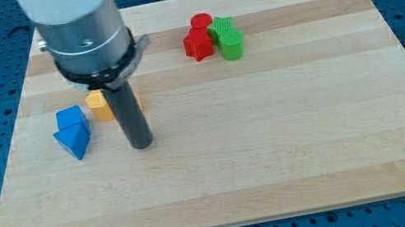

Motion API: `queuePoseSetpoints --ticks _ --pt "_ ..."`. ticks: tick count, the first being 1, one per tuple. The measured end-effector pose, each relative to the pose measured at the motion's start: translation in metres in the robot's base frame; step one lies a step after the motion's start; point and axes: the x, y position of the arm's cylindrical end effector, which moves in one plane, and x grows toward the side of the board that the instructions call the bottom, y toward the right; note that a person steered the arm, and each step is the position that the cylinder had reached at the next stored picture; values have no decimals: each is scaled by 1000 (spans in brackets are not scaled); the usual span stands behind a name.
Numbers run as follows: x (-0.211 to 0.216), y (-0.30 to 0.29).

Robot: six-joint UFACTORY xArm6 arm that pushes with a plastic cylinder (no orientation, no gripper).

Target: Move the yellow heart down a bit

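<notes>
The arm's grey wrist [79, 27] enters from eleven o'clock and fills the view's upper left. Its dark rod [127, 110] hangs nearly upright. My tip [142, 144] rests on the table top.

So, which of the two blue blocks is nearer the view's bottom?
The blue triangle. It lies just below the other blue block, left of my tip.

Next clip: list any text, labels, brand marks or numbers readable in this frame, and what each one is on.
None: no readable text, label, brand or number anywhere in the view.
The board, the arm housing and the rod down to my tip are unmarked.
The blue, yellow, red and green blocks carry no writing.
</notes>
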Motion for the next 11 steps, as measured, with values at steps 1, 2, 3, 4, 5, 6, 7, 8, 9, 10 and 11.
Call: queuePoseSetpoints --ticks 1,2,3,4,5,6,7,8,9,10,11 --pt "-41 19" --pt "-103 32" --pt "-140 26" --pt "-136 -9" --pt "-108 -21" --pt "-92 -24" --pt "-79 -28" --pt "-81 -20" --pt "-78 -13" --pt "-64 -33" --pt "-54 -43"
